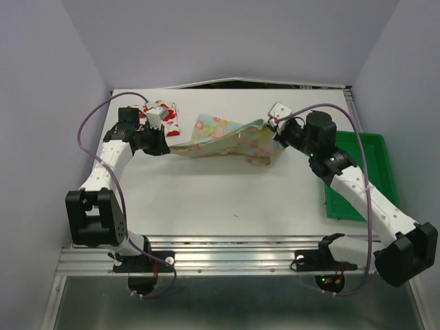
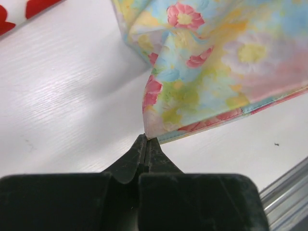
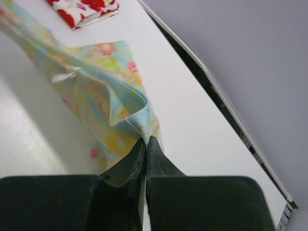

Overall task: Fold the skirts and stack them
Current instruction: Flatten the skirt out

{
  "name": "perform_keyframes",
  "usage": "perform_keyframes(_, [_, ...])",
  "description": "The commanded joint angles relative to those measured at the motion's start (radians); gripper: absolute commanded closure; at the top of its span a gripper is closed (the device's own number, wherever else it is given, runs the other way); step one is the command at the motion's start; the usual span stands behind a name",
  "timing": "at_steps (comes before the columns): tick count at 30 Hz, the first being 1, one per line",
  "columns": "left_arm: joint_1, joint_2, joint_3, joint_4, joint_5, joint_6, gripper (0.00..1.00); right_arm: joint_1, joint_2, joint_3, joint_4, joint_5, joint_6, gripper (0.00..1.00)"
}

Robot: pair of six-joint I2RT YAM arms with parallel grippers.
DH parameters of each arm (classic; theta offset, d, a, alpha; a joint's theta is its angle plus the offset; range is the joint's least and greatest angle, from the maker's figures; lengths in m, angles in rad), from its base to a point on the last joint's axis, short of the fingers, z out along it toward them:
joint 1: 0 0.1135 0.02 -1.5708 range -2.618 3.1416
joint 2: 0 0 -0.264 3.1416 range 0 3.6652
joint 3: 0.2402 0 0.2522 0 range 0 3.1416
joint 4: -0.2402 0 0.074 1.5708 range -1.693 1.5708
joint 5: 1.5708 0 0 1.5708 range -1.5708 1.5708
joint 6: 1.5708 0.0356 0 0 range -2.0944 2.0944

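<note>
The pale yellow skirt with pastel flowers (image 1: 220, 137) hangs stretched between both grippers, its lower part resting on the table. My left gripper (image 1: 168, 146) is shut on the skirt's left corner; the left wrist view has the cloth (image 2: 216, 62) pinched at the fingertips (image 2: 146, 137). My right gripper (image 1: 275, 135) is shut on a bunched fold at the skirt's right end (image 3: 96, 86), held at the tips (image 3: 146, 140). The white skirt with red flowers (image 1: 165, 117) lies folded at the back left, beside the left wrist; it also shows as the red-flower skirt (image 3: 86, 9) in the right wrist view.
A green plastic tray (image 1: 357, 172) sits at the table's right edge under the right arm. The table's back edge (image 1: 234, 88) runs just behind the skirts. Cables loop above both arms.
</note>
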Motion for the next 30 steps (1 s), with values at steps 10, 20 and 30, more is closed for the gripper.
perform_keyframes(10, [0.008,-0.047,-0.112,-0.009,-0.085,0.204,0.98,-0.016,-0.146,-0.238,-0.077,-0.108,-0.089,0.99])
perform_keyframes(20, [0.008,-0.249,-0.313,-0.043,0.043,0.652,0.02,-0.016,-0.096,-0.245,-0.165,-0.233,-0.011,0.99])
perform_keyframes(30, [-0.157,-0.398,-0.509,0.121,0.044,1.036,0.02,-0.016,-0.071,-0.255,-0.177,-0.207,0.038,0.99])
